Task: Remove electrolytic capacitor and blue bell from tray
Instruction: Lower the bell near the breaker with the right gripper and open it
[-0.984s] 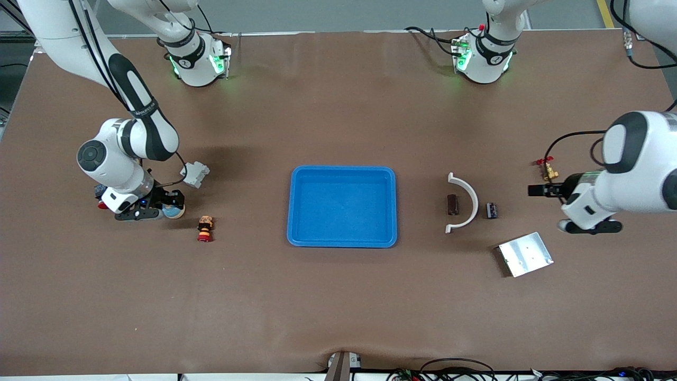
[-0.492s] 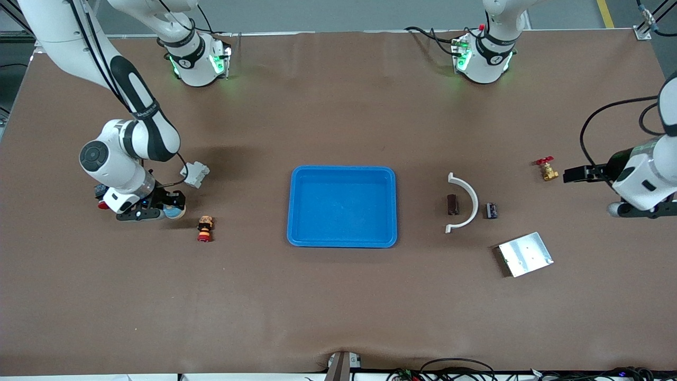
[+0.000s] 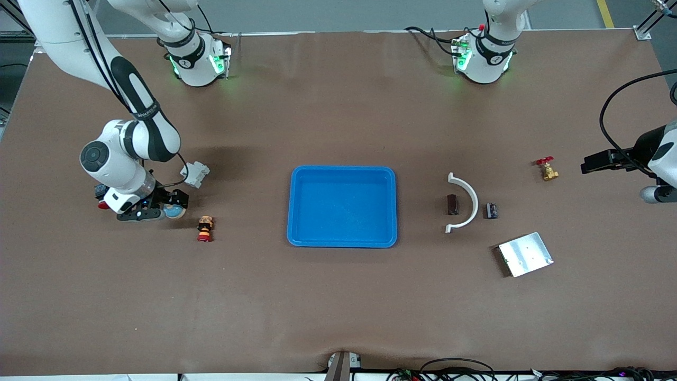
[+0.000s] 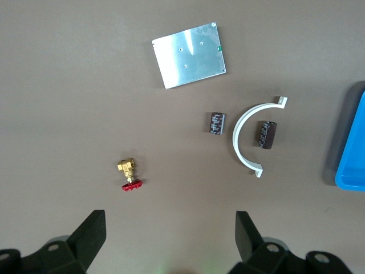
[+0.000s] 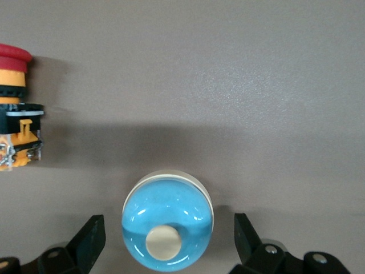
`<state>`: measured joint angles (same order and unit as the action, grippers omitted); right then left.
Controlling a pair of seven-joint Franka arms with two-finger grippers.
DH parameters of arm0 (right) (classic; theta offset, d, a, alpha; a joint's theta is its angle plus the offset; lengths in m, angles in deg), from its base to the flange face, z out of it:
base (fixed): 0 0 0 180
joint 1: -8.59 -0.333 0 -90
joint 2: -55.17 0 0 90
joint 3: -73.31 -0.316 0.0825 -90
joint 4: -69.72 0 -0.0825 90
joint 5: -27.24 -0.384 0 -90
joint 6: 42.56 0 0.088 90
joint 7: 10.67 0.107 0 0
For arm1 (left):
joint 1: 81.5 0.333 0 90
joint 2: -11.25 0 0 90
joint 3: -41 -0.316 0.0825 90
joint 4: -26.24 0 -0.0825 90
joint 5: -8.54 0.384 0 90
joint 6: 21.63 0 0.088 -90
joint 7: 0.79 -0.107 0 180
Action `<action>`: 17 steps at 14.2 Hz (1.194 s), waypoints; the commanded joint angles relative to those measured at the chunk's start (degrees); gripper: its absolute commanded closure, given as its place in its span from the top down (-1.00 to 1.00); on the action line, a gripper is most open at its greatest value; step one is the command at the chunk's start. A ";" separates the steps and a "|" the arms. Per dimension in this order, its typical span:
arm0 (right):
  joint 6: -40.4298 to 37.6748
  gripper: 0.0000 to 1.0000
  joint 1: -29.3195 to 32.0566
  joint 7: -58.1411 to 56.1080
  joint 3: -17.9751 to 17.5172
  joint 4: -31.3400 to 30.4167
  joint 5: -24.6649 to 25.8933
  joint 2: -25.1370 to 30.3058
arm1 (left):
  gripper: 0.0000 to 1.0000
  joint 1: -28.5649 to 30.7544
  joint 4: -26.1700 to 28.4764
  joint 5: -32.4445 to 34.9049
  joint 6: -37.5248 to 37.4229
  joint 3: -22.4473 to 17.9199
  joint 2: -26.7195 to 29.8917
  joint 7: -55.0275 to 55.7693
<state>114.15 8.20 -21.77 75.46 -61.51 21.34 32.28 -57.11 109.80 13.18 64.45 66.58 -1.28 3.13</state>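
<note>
A blue-domed bell (image 5: 168,228) with a cream button stands on the brown table (image 3: 338,296) toward the right arm's end. My right gripper (image 5: 168,242) hangs low over it, open, one finger on each side and neither touching; in the front view the bell (image 3: 173,212) peeks out beside that gripper (image 3: 161,213). Two dark capacitors (image 3: 492,210) (image 3: 452,204) lie on either side of a white curved piece (image 3: 468,198). My left gripper (image 4: 169,234) is open and empty, high over the left arm's end of the table. It looks down on the capacitors (image 4: 215,123) (image 4: 267,134).
A blue tray (image 3: 342,170) sits mid-table. A brass valve with a red handle (image 3: 547,169) and a metal plate (image 3: 525,254) lie near the capacitors. A red and yellow push-button (image 3: 204,228) and a white connector (image 3: 194,173) lie near the bell.
The left arm has swung away from the valve toward its own end of the table, rising. The right arm has stayed over the bell.
</note>
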 commanded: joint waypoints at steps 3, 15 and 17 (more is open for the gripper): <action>-0.17 1.00 0.56 -1.47 -0.83 -0.17 -1.75 1.17 | 1.00 0.75 -1.81 -1.21 -1.09 0.34 -0.13 -0.32; -31.67 1.00 -6.03 10.74 -1.28 16.58 -0.79 9.53 | 1.00 0.92 -2.17 -0.59 -0.92 0.17 -0.75 0.13; -39.95 1.00 -5.16 10.66 -1.01 23.97 1.74 9.18 | 1.00 1.10 -2.17 -0.59 -0.74 0.08 -0.75 0.13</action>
<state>80.98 1.99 -11.27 74.08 -44.34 21.37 42.03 -56.77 108.83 13.11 64.45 66.34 -1.55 3.18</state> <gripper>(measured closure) 0.000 0.000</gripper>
